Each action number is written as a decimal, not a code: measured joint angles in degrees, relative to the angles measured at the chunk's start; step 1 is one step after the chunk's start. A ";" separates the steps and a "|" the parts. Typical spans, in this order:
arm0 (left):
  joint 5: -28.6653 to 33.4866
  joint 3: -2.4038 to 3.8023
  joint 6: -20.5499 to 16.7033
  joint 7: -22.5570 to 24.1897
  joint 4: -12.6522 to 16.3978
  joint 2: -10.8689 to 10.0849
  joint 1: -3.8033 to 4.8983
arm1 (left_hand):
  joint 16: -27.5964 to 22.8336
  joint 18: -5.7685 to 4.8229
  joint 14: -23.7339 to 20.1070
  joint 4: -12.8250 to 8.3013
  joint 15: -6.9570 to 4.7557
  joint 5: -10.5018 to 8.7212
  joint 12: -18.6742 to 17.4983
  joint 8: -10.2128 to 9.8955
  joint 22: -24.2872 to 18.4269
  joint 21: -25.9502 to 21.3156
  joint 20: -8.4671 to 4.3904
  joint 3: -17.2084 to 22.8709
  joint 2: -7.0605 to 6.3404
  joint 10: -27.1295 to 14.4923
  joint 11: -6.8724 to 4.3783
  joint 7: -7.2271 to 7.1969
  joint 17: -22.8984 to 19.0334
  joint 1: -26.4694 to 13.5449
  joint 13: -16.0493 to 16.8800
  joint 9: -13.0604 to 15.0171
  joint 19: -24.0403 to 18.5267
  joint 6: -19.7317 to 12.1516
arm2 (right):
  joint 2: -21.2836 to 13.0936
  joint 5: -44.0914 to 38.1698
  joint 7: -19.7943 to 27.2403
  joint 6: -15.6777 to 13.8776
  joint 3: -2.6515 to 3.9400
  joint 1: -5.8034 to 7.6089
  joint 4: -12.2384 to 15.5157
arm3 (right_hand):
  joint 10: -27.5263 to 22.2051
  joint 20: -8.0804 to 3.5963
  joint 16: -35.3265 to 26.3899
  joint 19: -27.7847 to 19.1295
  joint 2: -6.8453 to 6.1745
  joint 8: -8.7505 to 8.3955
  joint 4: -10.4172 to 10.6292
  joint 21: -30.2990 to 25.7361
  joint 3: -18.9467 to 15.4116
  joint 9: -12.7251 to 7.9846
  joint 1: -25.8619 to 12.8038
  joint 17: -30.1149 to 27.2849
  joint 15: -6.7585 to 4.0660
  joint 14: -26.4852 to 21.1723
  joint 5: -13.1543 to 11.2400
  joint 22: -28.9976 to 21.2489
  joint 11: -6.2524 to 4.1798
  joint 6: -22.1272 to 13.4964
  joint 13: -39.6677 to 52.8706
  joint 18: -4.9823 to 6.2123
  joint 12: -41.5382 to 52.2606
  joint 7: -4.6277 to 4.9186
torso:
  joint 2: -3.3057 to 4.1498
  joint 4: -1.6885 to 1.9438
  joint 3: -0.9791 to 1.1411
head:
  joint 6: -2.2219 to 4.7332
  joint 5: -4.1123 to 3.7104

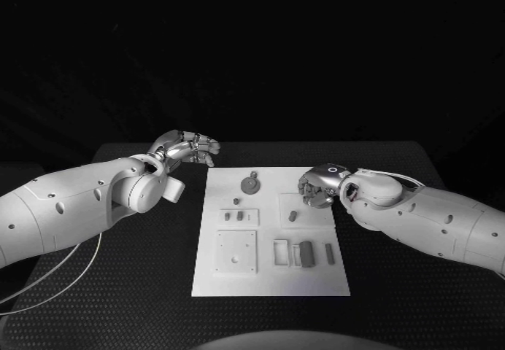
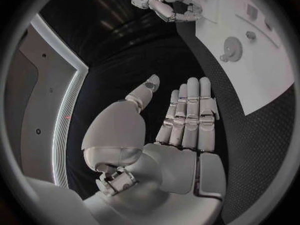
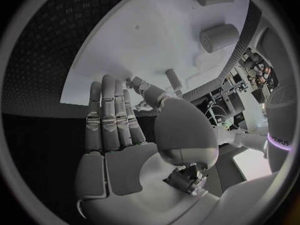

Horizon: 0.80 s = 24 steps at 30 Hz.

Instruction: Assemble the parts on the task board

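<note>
The white task board (image 1: 269, 277) lies in the middle of the black table. A round grey part (image 1: 252, 183) sits near its far edge, and small grey parts (image 1: 240, 216) (image 1: 292, 215) lie at mid-board. Longer grey parts (image 1: 306, 254) stand nearer the front. My left hand (image 1: 190, 149) hovers off the board's far left corner; in the left wrist view its fingers (image 2: 187, 115) are straight and hold nothing. My right hand (image 1: 319, 187) hangs over the board's far right part. Its fingers (image 3: 109, 120) are extended and empty, above the board (image 3: 144, 45).
Black table surface (image 1: 421, 292) surrounds the board on all sides. A square plate (image 1: 237, 252) and a small frame (image 1: 281, 252) sit on the board's front half. In the left wrist view the right hand (image 2: 165, 2) shows beyond the board's corner (image 2: 262, 70).
</note>
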 measured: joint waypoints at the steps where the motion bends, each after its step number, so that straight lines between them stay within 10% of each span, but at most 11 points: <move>1: 0.00 0.00 0.00 -0.01 0.00 0.03 0.00 | 0.00 0.00 0.00 0.00 0.00 0.00 0.00 0.00 -0.03 0.00 0.00 0.00 0.00 0.00 0.00 0.00 0.00 0.00 0.00 0.00 0.00 0.00 | 0.03 0.05 0.07 -0.05 -0.14 0.06 -0.09 | 0.02 0.00 0.00 0.00 0.66 0.00 -0.33 -0.01 0.15 0.00 0.08 0.01 0.00 0.00 0.00 0.06 -0.01 0.21 0.00 0.00 -0.19 -0.21 | 0.00 0.00 0.01 | -0.02 0.01; 24: 0.04 0.00 0.00 -0.20 -0.10 0.01 0.01 | -0.23 -0.32 0.00 -0.16 0.00 0.00 0.00 0.00 -0.22 0.00 0.01 -0.15 0.00 0.00 -0.01 0.21 0.05 0.00 -0.04 0.01 0.00 -0.21 | 0.34 -1.28 -0.03 -0.25 -1.14 0.36 0.05 | 4.60 -0.62 -0.23 2.27 3.16 2.51 -1.40 -0.51 3.33 0.89 0.65 1.25 -1.20 1.59 -0.01 1.40 -1.53 5.04 1.87 0.00 -0.57 -2.17 | -0.03 -0.10 0.10 | -0.73 0.01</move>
